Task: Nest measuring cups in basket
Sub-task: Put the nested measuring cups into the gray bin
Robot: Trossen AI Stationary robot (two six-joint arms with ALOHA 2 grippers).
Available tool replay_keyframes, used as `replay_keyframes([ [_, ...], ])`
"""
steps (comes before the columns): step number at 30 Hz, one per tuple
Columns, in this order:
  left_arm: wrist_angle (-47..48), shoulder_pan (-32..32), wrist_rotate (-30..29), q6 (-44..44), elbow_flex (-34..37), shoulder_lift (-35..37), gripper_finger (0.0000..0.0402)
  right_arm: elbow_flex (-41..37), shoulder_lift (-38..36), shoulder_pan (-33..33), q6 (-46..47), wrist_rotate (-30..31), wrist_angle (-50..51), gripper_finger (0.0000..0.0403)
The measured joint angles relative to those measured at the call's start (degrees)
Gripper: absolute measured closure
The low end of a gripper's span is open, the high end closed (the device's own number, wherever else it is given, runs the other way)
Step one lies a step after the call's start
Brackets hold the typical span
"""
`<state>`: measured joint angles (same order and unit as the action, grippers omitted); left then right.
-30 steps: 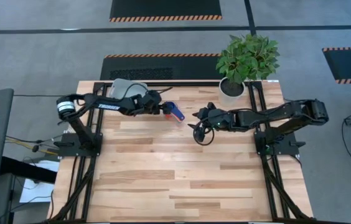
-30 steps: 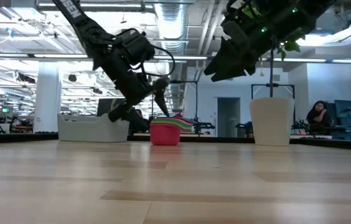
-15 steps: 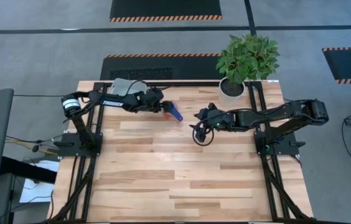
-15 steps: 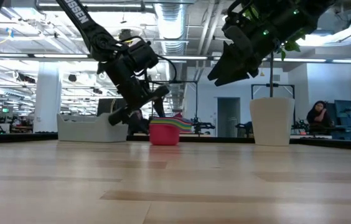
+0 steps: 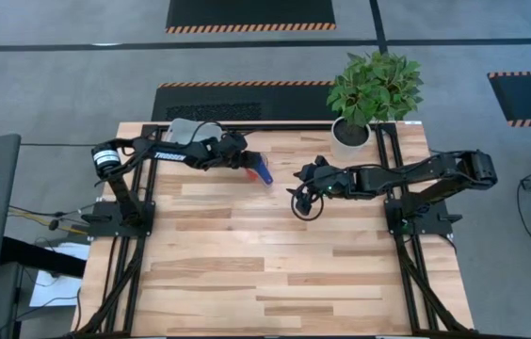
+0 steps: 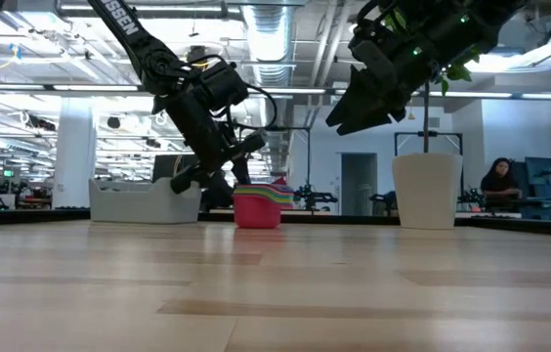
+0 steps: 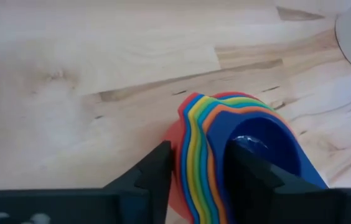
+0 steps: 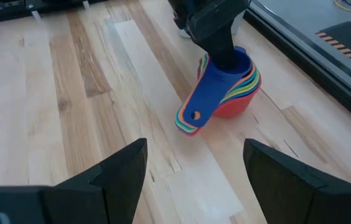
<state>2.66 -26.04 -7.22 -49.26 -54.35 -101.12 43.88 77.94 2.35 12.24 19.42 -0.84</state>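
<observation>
Fingers of the left gripper (image 7: 194, 171) straddle the rim of the nested measuring cups (image 7: 238, 149): in the left wrist view one dark finger sits outside the red outer cup and the other inside the dark blue bowl, with the coloured rims between them, so they pinch the stack's wall. In the high view, going from the left, the left arm reaches across the upper left of the frame over the pale basket (image 5: 188, 132), which lies at the desk's (image 5: 275, 273) far edge, and the left gripper (image 5: 243, 160) ends at the stack of cups (image 5: 260, 170) just to the basket's right, upper centre of the frame. The stack rests on the desk, outside the basket, its handles fanned out toward the middle of the desk in the right wrist view (image 8: 222, 90).

Farther right, the right gripper (image 5: 301, 184) hangs above the desk near the centre, apart from the cups, its fingers (image 8: 116, 171) spread wide and holding nothing. A potted plant (image 5: 371, 94) stands at the upper right corner of the desk.
</observation>
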Motion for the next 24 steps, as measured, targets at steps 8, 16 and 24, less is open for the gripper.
replay_keyframes([
  [8, -0.3, 0.1, -1.8, 0.1, 0.0, 0.0, 0.0311, 0.0, 0.0, 0.0, -0.1, 0.0, 0.1, 0.0112],
  [16, -2.5, 0.2, -2.0, 0.1, 0.2, -0.2, 0.0311, 0.0, 0.0, 0.0, -0.2, 0.1, 0.6, 0.0112],
  [24, -0.9, 0.4, 0.0, -0.3, -1.2, 0.3, 0.0309, 0.0, 0.0, 0.0, -0.3, 0.2, 1.6, 0.0112],
])
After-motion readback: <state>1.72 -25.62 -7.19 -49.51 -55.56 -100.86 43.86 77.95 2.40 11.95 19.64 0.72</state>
